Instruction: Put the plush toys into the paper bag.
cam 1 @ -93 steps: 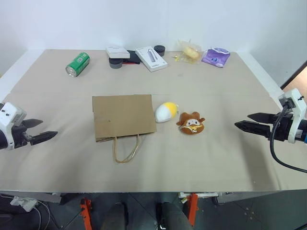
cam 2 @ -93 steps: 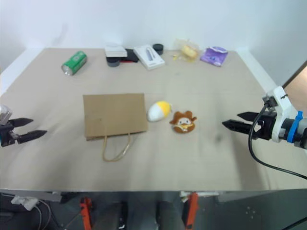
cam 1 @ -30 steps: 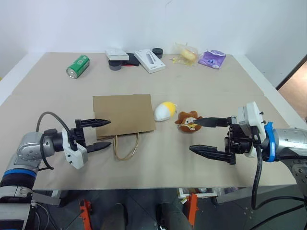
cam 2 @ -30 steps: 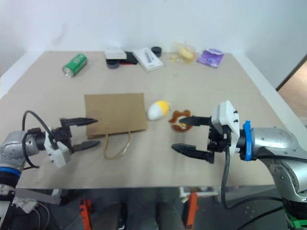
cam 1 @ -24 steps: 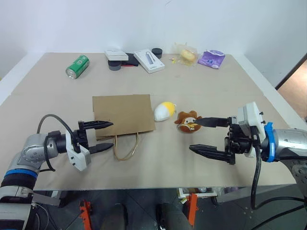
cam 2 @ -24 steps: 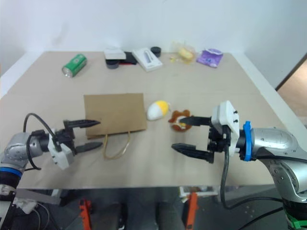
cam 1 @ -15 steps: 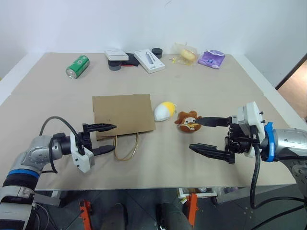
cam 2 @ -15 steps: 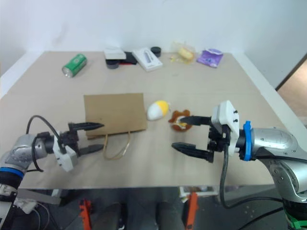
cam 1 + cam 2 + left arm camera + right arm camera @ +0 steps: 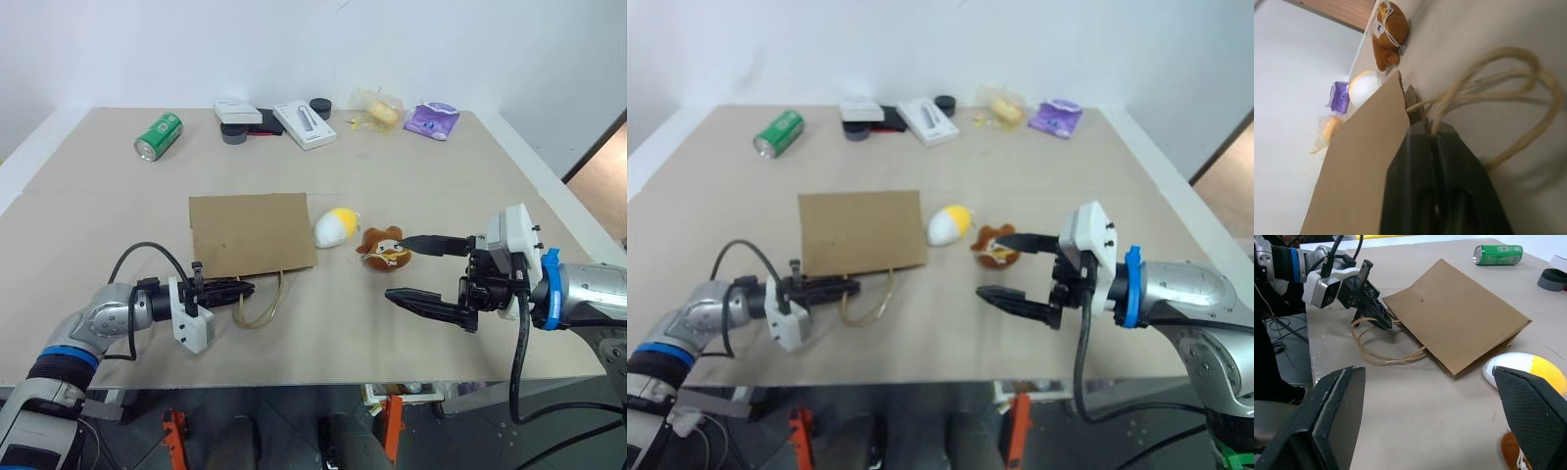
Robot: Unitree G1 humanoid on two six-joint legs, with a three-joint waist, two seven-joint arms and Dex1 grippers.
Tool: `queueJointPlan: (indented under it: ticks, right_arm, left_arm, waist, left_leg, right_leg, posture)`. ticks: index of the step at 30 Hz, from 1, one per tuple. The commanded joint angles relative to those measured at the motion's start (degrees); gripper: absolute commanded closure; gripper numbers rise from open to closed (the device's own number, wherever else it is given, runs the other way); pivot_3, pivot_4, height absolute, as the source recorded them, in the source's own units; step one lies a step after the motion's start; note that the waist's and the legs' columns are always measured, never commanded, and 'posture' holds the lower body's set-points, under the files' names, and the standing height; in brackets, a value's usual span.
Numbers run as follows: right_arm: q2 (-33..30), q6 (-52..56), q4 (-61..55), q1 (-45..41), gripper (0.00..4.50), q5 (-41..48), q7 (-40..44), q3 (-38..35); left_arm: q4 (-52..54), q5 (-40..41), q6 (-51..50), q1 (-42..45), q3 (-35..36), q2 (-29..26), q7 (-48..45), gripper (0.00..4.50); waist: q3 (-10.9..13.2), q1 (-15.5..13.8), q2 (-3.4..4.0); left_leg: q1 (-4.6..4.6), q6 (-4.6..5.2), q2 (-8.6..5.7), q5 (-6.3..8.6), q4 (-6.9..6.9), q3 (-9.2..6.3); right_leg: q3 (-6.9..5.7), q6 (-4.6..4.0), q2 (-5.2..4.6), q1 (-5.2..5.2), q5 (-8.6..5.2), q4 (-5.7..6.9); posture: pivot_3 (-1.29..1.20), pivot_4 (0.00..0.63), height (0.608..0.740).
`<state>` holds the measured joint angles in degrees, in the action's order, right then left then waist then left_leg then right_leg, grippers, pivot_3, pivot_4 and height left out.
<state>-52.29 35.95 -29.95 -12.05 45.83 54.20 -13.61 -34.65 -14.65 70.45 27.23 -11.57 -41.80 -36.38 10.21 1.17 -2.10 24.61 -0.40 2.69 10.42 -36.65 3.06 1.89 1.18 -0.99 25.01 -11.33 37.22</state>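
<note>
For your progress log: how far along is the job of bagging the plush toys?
Done: nothing bagged. In hand: the left gripper is shut at the flat paper bag's mouth by the twine handles. Left: the egg-shaped plush and brown plush lie on the table; the right gripper is open beside them.

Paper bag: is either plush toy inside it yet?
No: the egg-shaped toy and the brown toy both lie on the table beside the flat paper bag.
</note>
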Motion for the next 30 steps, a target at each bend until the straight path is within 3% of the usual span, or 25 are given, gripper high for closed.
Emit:
queueJointPlan:
  ticks: [1,5,7,10,11,16,23,30]
  right_arm:
    - [2.3,-0.5,-2.7,-0.8,0.0,0.6,-2.4,0.9]
    - [9.0,1.1,-2.4,-0.8,0.0,0.1,-8.7,5.4]
    - [13.2,1.1,-1.0,-1.1,0.53,-1.6,-11.9,8.1]
    - [18.9,-1.3,2.6,-2.3,1.85,-7.0,-15.5,13.3]
    - [20.9,-2.3,4.3,-3.1,2.07,-8.8,-16.7,14.8]
    - [31.3,-7.6,15.3,-7.9,4.43,-16.3,-19.8,20.7]
    - [43.7,-16.1,34.7,-16.0,4.48,-24.8,-21.4,25.5]
    - [50.6,-21.3,48.5,-20.9,4.48,-31.9,-27.7,25.1]
  left_arm:
    - [4.9,6.7,-4.9,0.0,-0.7,0.7,-0.3,4.43]
    - [16.4,17.3,-17.3,-2.2,-0.1,2.1,-2.0,4.43]
    - [22.9,20.7,-23.3,-3.2,0.7,2.7,-2.1,4.5]
    - [29.6,23.1,-29.7,-5.1,1.1,2.9,-2.9,4.5]
    - [30.8,23.3,-30.9,-5.8,1.2,2.9,-3.1,4.5]
    - [33.8,23.7,-34.3,-8.3,2.5,3.7,-3.8,4.5]
    - [36.9,23.7,-38.0,-9.0,4.2,6.3,-3.0,4.5]
    - [38.7,22.5,-40.3,-9.2,7.9,8.8,0.5,4.5]
  waist:
    - [0.0,0.0,0.0]
    - [0.0,0.0,-0.02]
    - [0.0,0.1,-0.02]
    - [0.0,0.2,-0.02]
    - [0.0,0.2,-0.03]
    - [0.0,0.5,-0.03]
    - [0.0,0.4,-0.03]
    - [0.0,0.4,-0.04]
  left_leg:
    - [0.0,0.0,0.0,0.0,0.0,-0.01]
    - [0.01,0.0,0.03,0.0,-0.01,-0.02]
    - [0.03,0.0,0.03,-0.01,-0.02,-0.02]
    - [-0.01,0.01,0.02,-0.02,-0.03,-0.02]
    - [-0.04,0.01,0.03,-0.02,-0.03,-0.01]
    - [-0.16,0.04,0.11,-0.09,-0.02,-0.02]
    - [-0.17,0.09,0.21,-0.17,-0.01,0.02]
    - [-0.12,0.09,0.24,-0.17,0.02,0.03]
  right_leg:
    - [0.0,0.0,0.0,0.0,0.0,0.0]
    - [0.01,0.0,0.02,0.0,0.0,0.01]
    - [0.03,0.01,0.02,0.01,0.01,0.02]
    - [0.12,0.04,0.11,-0.02,0.02,0.02]
    - [0.15,0.04,0.13,-0.03,0.03,0.02]
    - [0.48,-0.11,0.49,-0.02,0.15,0.02]
    - [0.59,-0.37,0.67,0.01,0.22,0.02]
    - [0.61,-0.21,0.71,0.07,0.32,0.02]
  posture:
    - [0.0,0.15,0.74]
    - [0.0,0.15,0.74]
    - [0.0,0.15,0.74]
    - [0.0,0.15,0.74]
    - [0.0,0.15,0.74]
    - [0.0,0.15,0.74]
    - [0.0,0.15,0.74]
    - [0.0,0.15,0.74]
